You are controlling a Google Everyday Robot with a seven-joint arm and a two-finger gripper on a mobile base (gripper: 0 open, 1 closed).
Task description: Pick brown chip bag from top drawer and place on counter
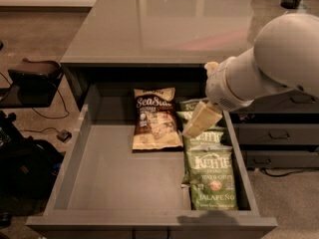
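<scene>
The brown chip bag [154, 119] lies flat in the open top drawer [112, 168], at the back middle, label up. My gripper [195, 125] hangs over the drawer just right of the bag, above the green bags, pointing down and left. It holds nothing that I can see. The grey glossy counter [164, 24] spreads behind the drawer.
Several green Kettle Jalapeno bags [211, 179] lie along the drawer's right side. Narrower dark drawers with bar handles [276, 133] stand at the right. A dark box [32, 78] and cables sit on the floor at the left.
</scene>
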